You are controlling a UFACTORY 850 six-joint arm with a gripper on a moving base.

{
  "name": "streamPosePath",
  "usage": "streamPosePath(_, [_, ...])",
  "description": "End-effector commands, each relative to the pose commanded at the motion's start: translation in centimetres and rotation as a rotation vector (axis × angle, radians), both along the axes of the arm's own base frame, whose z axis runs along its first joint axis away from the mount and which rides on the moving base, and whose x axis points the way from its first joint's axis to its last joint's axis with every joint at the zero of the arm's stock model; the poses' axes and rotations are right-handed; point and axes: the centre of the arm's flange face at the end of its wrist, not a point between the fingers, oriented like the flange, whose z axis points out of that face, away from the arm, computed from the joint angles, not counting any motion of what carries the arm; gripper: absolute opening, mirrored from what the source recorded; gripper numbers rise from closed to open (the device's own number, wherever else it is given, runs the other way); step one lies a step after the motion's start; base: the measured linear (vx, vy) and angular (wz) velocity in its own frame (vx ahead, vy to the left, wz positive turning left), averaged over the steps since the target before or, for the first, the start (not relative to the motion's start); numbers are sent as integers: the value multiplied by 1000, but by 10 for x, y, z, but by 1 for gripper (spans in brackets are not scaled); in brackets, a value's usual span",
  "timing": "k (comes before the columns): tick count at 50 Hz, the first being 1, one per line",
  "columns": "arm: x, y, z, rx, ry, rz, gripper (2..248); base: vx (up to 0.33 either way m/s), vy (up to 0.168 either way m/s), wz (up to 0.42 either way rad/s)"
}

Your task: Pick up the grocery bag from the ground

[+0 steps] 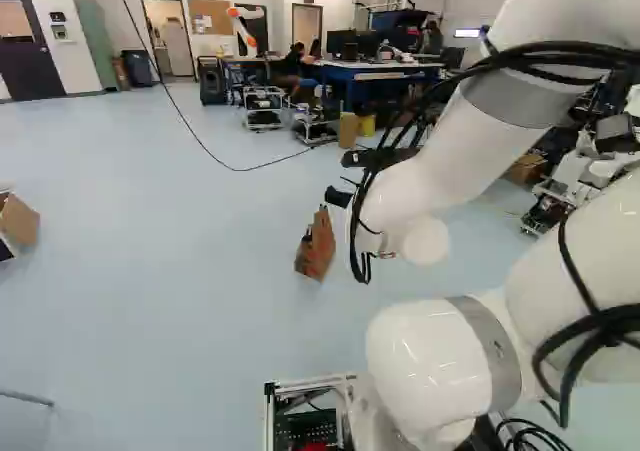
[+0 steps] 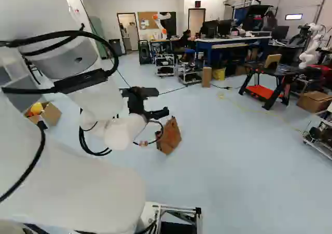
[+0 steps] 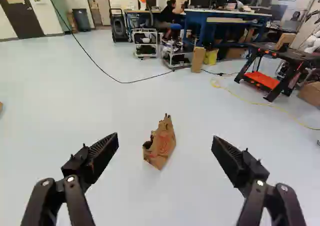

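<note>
1. The pale floor (image 3: pixel 75 116) spreads out below and ahead of the claw (image 2: pixel 163 101).
2. A blue workbench (image 3: pixel 197 23) stands well ahead of the claw, beyond the bag (image 3: pixel 161 147).
3. A black worktable (image 3: pixel 280 50) with an orange shelf stands ahead and off to the claw's right.
4. The brown, crumpled bag sits on the floor, ahead of the claw, lined up with its finger gap and apart from both fingers.
5. The claw is released, its fingers spread wide.

The 1 bag (image 3: pixel 163 143) is matt, crumpled paper, the arm's white casing (image 1: pixel 425 361) smooth and glossy.
</note>
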Motion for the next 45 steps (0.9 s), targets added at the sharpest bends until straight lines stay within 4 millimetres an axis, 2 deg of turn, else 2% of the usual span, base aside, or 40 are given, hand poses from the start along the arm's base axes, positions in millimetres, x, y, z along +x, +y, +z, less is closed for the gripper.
streamPosePath(19, [0, 0, 0, 0, 0, 0, 247, 45, 1, -1])
streamPosePath(45, [0, 0, 0, 0, 0, 0, 247, 216, 24, -22])
